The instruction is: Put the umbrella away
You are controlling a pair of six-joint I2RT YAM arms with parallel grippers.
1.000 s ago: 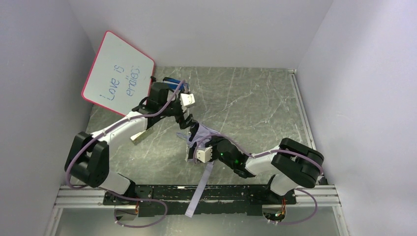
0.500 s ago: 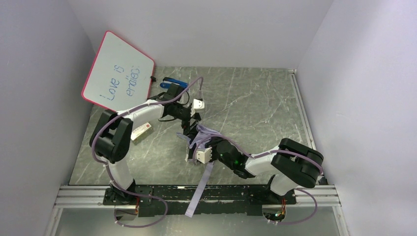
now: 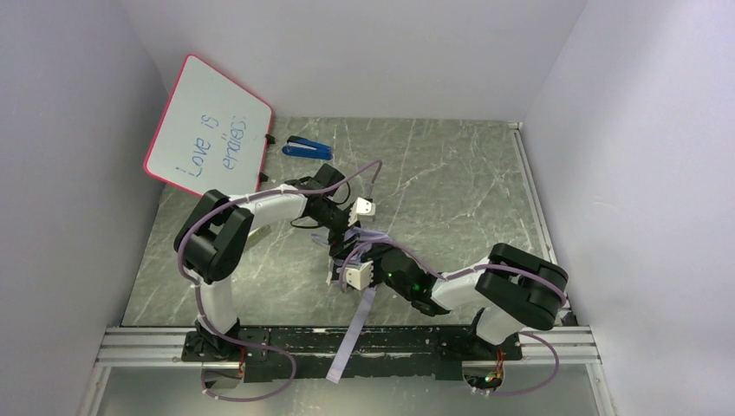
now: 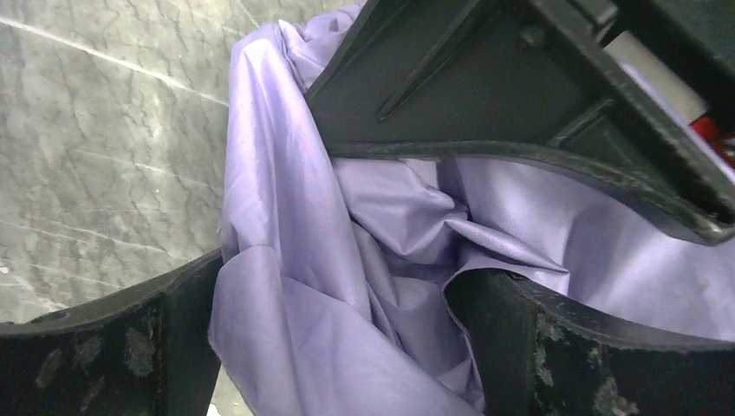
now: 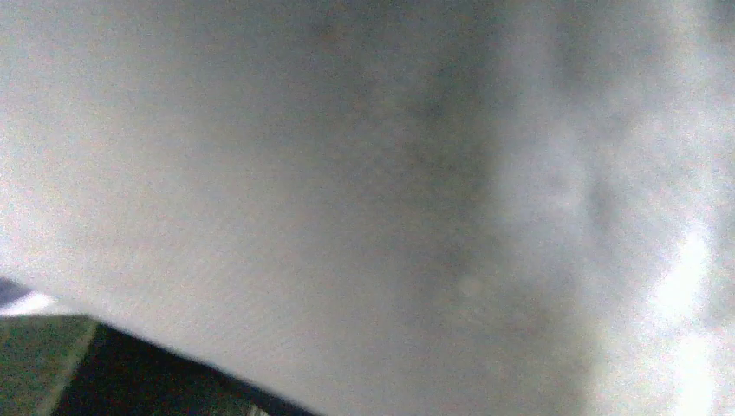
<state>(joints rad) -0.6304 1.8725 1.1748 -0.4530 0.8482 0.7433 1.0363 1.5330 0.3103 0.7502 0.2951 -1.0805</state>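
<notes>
Since the earlier frames the left arm has swung away from the far-left corner and toward the middle of the table (image 3: 451, 199). This has uncovered the blue stapler (image 3: 308, 147), which lies just right of the pink-framed whiteboard (image 3: 208, 130). The left gripper (image 3: 341, 227) now sits at the far side of the umbrella (image 3: 362, 236), a crumpled lilac bundle lying near the table's centre, between the two arms. In the left wrist view the jaws are spread wide. One dark finger (image 4: 520, 95) stands left of the folds of lilac fabric (image 4: 295, 286), the other is right of them, and neither presses the cloth flat. The right gripper (image 3: 347, 260) lies against the near side of the bundle. Its fingers are buried in fabric from above and its wrist view is a pale blur, so it cannot be told whether they pinch anything. A long lilac strip (image 3: 351, 338) runs from the bundle toward the near edge, across the mounting rail (image 3: 139, 345).
</notes>
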